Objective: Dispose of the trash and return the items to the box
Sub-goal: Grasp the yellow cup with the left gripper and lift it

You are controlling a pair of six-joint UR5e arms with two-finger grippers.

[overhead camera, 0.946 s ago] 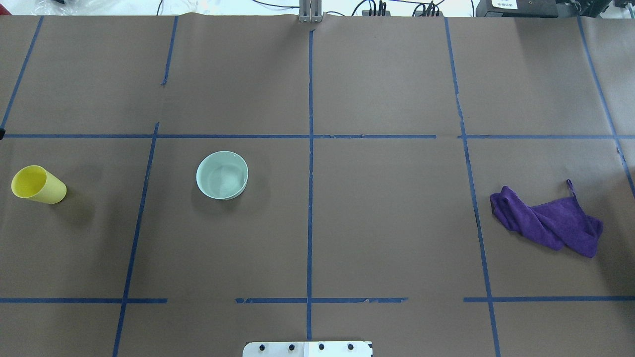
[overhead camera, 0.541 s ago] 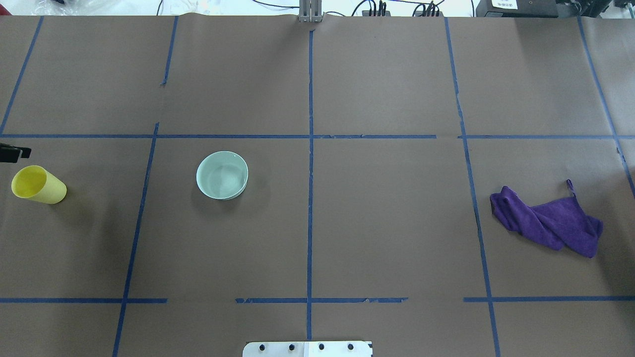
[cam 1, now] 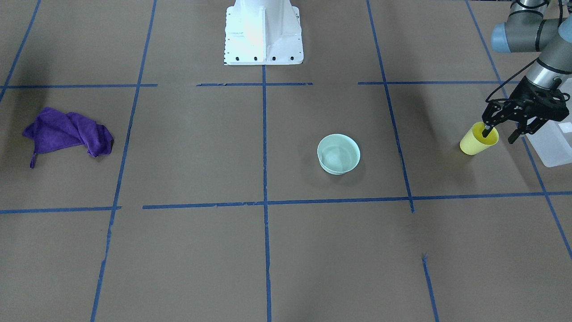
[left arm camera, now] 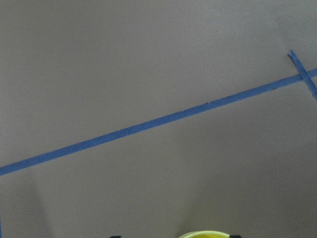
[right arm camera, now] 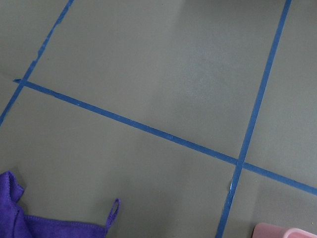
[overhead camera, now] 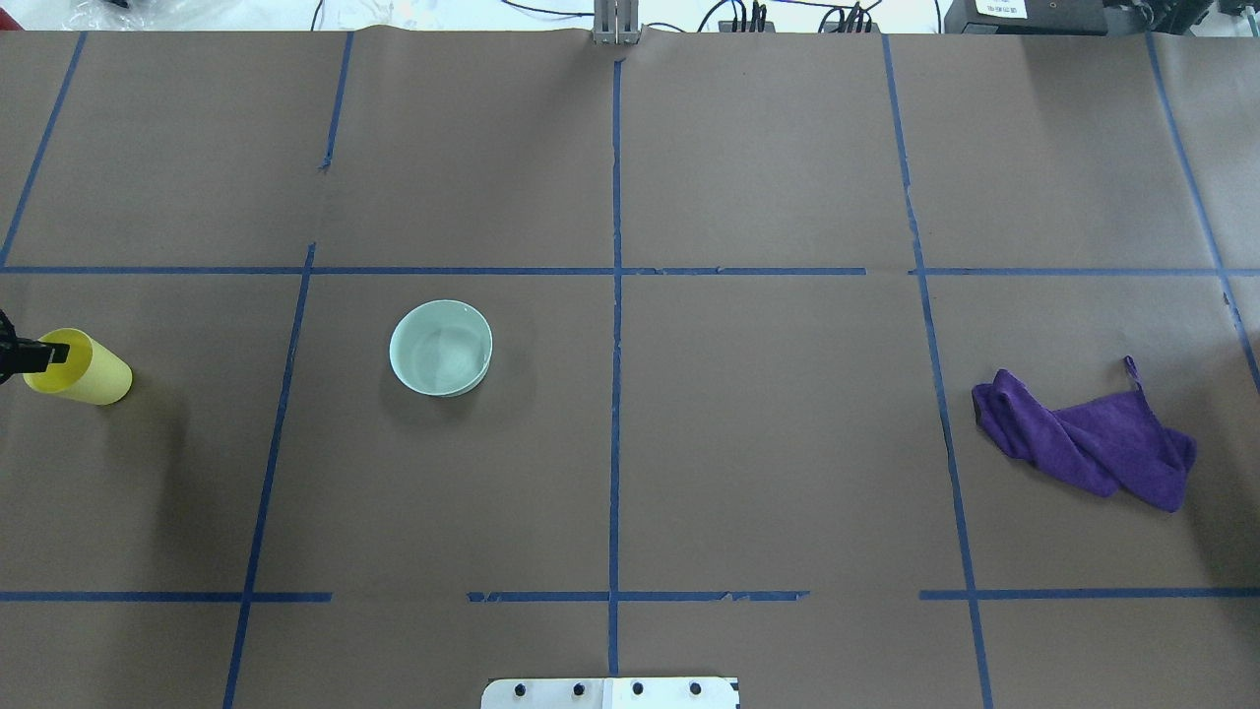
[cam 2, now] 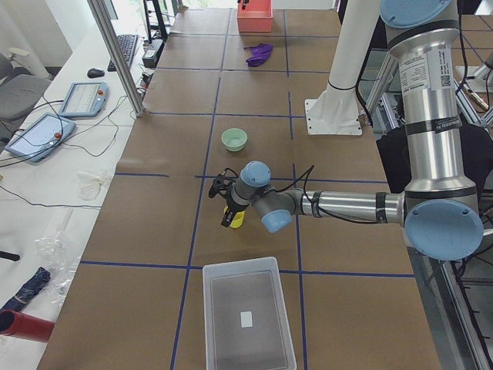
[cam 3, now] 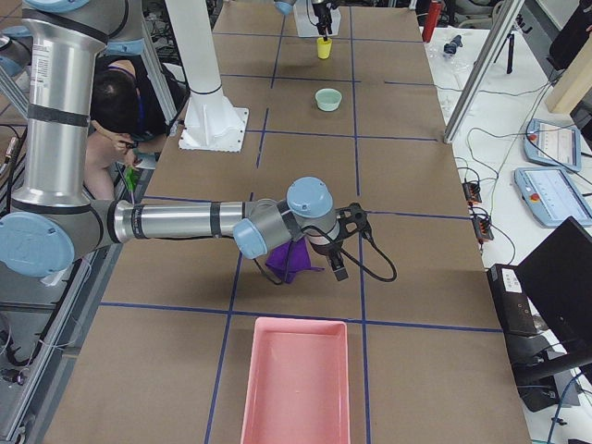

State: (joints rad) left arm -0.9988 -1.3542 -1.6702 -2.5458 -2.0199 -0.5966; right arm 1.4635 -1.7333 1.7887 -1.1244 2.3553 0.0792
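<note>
- A translucent frosted-white rectangular plastic bin (cam 2: 209, 308) has a small white label (cam 2: 241, 319) on its floor; the writing is too small to read.
- A small yellow tapered plastic cup (cam 1: 476, 144) stands upright just beside the bin. The left pincer (cam 1: 500, 133) is spread, with one finger inside the cup's mouth.
- A pale mint-green round shallow bowl (cam 1: 338, 153) sits farther from the bin, with brown bench (cam 1: 268, 250) showing all round it.
- The right pincer (cam 3: 330, 254) is well apart from the bin; it is spread wide.

- A table (overhead camera: 768, 167) under brown paper is marked into squares by blue tape (overhead camera: 615, 394).
- Cables (overhead camera: 748, 15) run along its far edge.
- A metal post (cam 2: 115, 54) rises at that edge.
- Beyond it, a white desk (cam 2: 46, 193) holds two tablets (cam 2: 83, 98), a keyboard (cam 2: 127, 48) and a mouse (cam 2: 95, 73).
- A grey chair (cam 2: 15, 89) stands at the desk.
- A black monitor (cam 3: 560, 277) stands near the desk's other end.
- Light is even, shadows soft.
</note>
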